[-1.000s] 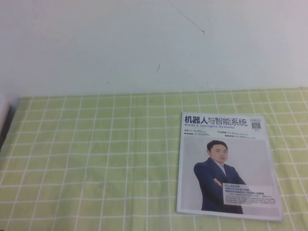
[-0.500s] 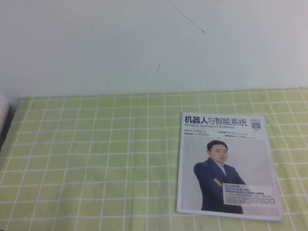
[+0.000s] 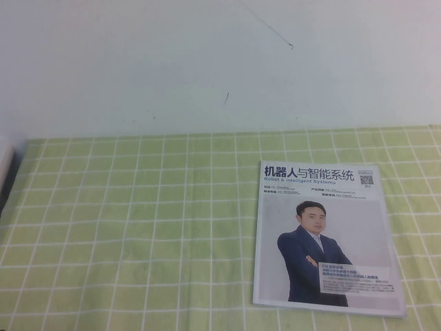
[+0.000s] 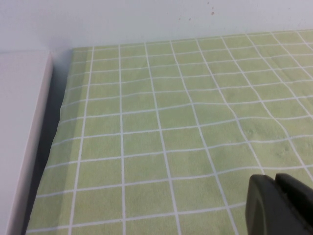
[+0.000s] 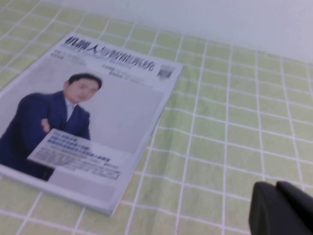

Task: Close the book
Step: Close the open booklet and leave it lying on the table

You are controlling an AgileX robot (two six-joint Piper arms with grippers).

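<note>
Fingers of the left gripper seem pressed together and empty, above bare checked cloth. Right gripper looks likewise closed and empty, hovering near the book, which lies shut, cover up, in the high view's lower right.

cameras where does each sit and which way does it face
High: raised on robot's side, angled down at book on cloth; no arm shows.
Left wrist: on left arm, facing bare cloth; left gripper above it, jaws together.
Right wrist: on right arm, facing book; right gripper above cloth, jaws together.
High and right wrist share the book.
</note>
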